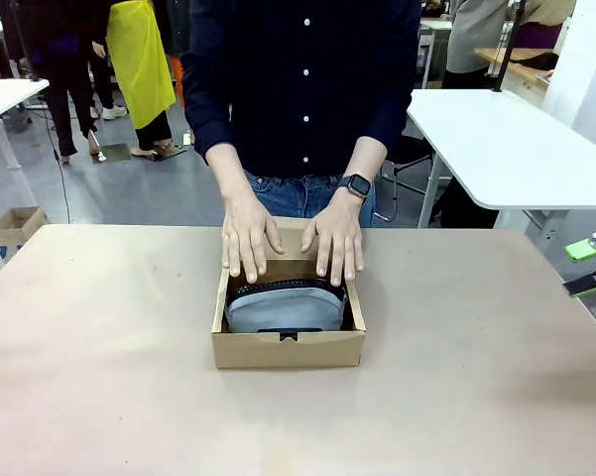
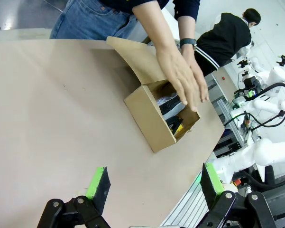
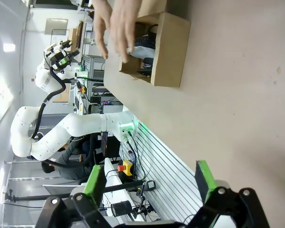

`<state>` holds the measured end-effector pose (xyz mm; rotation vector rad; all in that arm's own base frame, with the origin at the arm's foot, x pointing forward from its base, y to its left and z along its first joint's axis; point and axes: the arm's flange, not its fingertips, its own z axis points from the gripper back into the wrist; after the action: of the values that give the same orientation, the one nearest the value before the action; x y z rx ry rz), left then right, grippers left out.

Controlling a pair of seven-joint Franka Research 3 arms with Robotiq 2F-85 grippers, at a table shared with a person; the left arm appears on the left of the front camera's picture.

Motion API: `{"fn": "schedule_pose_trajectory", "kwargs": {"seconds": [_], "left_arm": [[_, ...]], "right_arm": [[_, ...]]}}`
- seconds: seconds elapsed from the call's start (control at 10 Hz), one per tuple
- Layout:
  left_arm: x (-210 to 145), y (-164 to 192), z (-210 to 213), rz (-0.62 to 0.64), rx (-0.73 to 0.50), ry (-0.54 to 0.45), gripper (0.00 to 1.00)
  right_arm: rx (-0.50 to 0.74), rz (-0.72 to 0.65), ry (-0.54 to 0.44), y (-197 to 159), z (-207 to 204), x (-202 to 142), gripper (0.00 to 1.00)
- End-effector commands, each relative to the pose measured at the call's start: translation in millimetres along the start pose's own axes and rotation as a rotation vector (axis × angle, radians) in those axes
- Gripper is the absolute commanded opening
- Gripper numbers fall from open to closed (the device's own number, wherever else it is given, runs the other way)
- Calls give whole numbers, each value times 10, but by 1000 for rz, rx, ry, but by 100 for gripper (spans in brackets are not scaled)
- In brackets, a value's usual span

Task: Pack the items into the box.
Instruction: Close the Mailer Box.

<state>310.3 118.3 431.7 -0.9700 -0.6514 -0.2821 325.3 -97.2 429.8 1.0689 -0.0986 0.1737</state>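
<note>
The brown cardboard box (image 1: 288, 349) (image 2: 149, 118) (image 3: 170, 50) stands on the middle of the table with its top uncovered. The pale grey-blue pouch (image 1: 283, 309) (image 3: 144, 46) lies inside it, black zipper toward the far side. A thin dark strip shows at the pouch's front edge; I cannot tell whether it is the stapler. The person's two hands (image 1: 250, 238) (image 2: 182, 78) are held in the air above the box. My left gripper (image 2: 155, 186) is open and empty, well short of the box. Off the table's right edge, my right gripper (image 1: 585, 268) (image 3: 150, 183) is open and empty too.
The brown paper-covered table (image 1: 99, 377) spreads wide and bare on both sides of the box. A white table (image 1: 496, 139) stands behind on the right. A small carton (image 1: 20, 223) sits off the far left corner. People stand in the background.
</note>
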Motion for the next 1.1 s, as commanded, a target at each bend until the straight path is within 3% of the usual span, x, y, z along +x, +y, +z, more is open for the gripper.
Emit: {"fn": "schedule_pose_trajectory", "kwargs": {"seconds": [0.0, 0.5, 0.7, 0.9, 1.0], "left_arm": [[-10, -36, -11, 6, -14, -18, 100], [0, 0, 0, 0, 0, 0, 100], [265, -8, -379, -9, -13, 52, 100], [581, 123, -919, 11, 30, -29, 100], [658, 213, -1197, 26, -72, 38, 100]], "right_arm": [[-2, 20, 9, -10, 38, -39, 100], [0, 0, 0, -1, 2, -1, 100], [-31, 70, 116, 112, -376, 386, 100], [-93, 123, 198, 133, -1041, 906, 100], [-38, 185, 230, 106, -1321, 1056, 100]]}}
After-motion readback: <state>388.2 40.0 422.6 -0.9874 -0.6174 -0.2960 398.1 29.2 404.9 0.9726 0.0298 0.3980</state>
